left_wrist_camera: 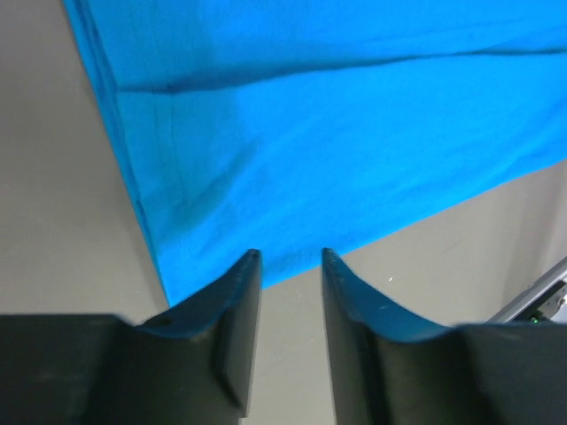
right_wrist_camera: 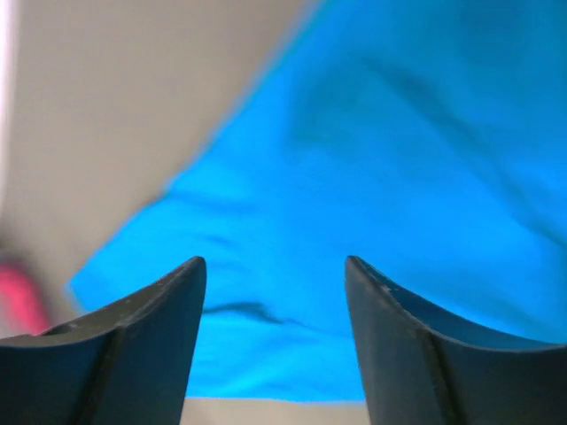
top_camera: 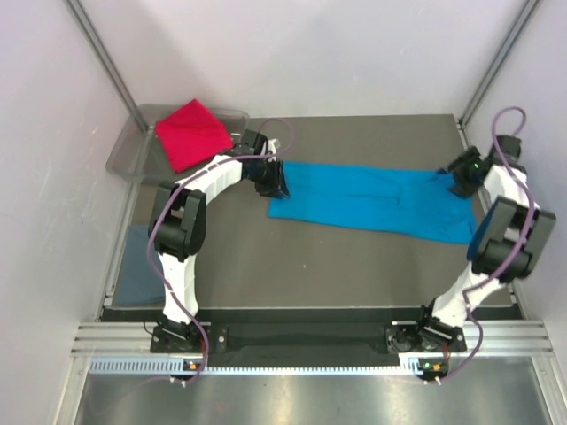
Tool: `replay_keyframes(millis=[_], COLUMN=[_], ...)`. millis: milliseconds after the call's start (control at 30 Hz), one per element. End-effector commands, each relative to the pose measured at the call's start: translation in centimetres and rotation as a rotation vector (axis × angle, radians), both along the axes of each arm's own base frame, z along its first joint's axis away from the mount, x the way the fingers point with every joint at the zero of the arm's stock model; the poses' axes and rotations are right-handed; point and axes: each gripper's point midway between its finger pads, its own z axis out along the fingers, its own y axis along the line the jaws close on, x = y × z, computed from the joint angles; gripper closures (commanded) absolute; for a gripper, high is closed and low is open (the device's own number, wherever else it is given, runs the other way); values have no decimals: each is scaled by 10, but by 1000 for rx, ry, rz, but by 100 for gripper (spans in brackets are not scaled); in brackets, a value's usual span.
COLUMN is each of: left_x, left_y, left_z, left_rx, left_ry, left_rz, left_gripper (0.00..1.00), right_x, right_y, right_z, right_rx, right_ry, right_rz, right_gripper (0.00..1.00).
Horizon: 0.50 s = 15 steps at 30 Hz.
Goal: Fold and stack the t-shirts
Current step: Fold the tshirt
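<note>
- Nearest me, at the table's [top_camera: 337,292] left edge, the slate grey-blue shirt [top_camera: 144,266] lies flat, well apart from both arms.
- Across the middle of the surface, the turquoise shirt [top_camera: 372,199] is spread in a long band from about the centre to the right edge.
- My left gripper [top_camera: 271,180] sits at that shirt's left end. In the left wrist view its fingers [left_wrist_camera: 237,305] stand a little apart with nothing between them, and the cloth's corner is just beyond the tips.
- My right gripper [top_camera: 461,181] is over the shirt's right end, by the right edge. Its fingers [right_wrist_camera: 151,319] are wide apart and empty over blue cloth, though this view is blurred.
- Farthest off, at the far left corner, the red shirt [top_camera: 190,133] lies as a compact square in the clear tray [top_camera: 124,155].
</note>
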Motion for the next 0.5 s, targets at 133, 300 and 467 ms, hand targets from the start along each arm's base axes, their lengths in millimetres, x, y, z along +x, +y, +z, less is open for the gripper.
replay_keyframes(millis=[133,300,467], left_x=[-9,-24,-32], left_y=[13,33,42], left_z=[14,-3,-15], left_rx=[41,117,131], left_ry=[-26,2,29], left_rz=[28,54,76], left_gripper=[45,44,42], right_x=[-105,-140,-146], right_y=[-30,-37,-30], right_z=[-1,-28,-41], right_rx=[-254,-263,-239], right_ry=[142,209,224], right_rz=[-113,-141,-127], right_gripper=[32,25,23])
